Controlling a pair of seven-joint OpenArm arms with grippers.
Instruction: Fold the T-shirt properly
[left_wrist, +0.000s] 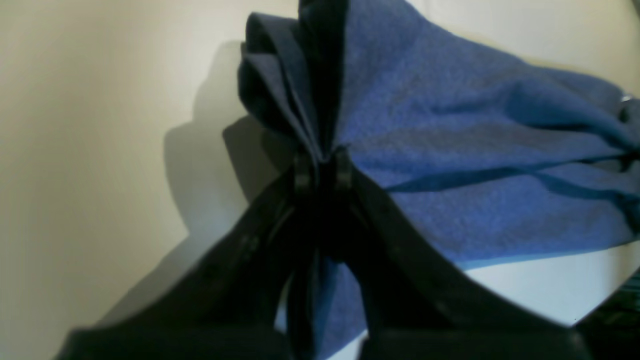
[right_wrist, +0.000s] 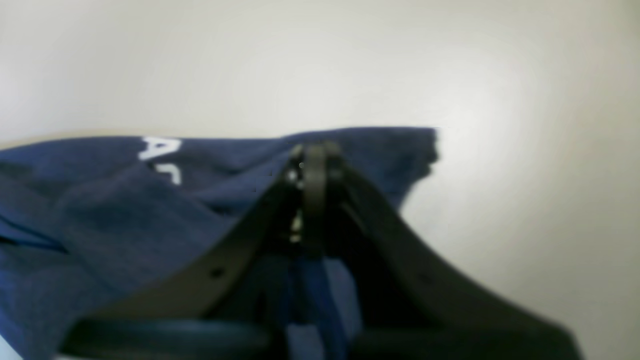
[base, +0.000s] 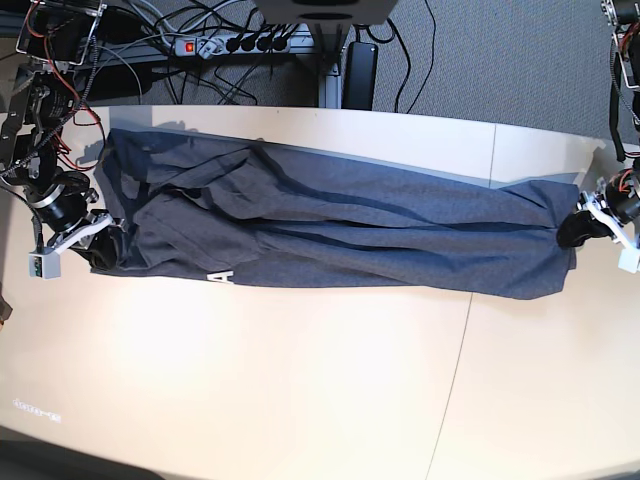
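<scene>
Stretch step in hand: T-shirt (base: 340, 225) lay taut across upper frame of the table (base: 300, 380), left gripper (base: 585, 222) and right gripper (base: 105, 232) both clamped on its ends; next I judged a carry-over fold toward frame left.

The base view looks straight down from high above the counter (base: 300, 380), far enough to take in both arms at the frame's left and right edges. The 2 wrist views sit close behind each hand, looking along its fingers. All 3 share the T-shirt (base: 340, 225).
</scene>
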